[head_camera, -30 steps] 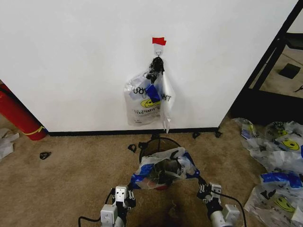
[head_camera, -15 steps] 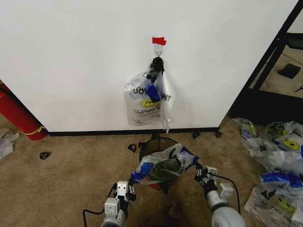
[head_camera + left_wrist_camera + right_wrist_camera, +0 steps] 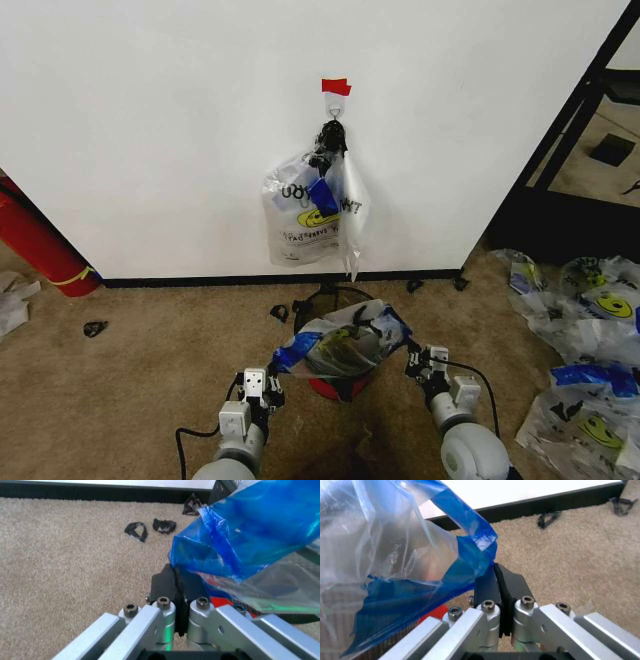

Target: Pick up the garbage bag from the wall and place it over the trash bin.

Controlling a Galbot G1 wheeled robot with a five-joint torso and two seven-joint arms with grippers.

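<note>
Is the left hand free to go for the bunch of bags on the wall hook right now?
Probably not: the left hand is shut on the garbage bag, stretched over the trash bin with the right hand.

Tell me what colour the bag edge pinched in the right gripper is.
Blue: the garbage bag is see-through with a blue edge at the right gripper, clearest in the right wrist view.

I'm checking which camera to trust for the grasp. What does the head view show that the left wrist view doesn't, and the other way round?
Head view alone: most of the wall, the bunch of bags hanging on it, the right hand and the whole trash bin. Left wrist view alone: the left hand up close, fingers pressed shut on the garbage bag at its blue edge. Both share the bag, the left hand and the carpet.
</note>
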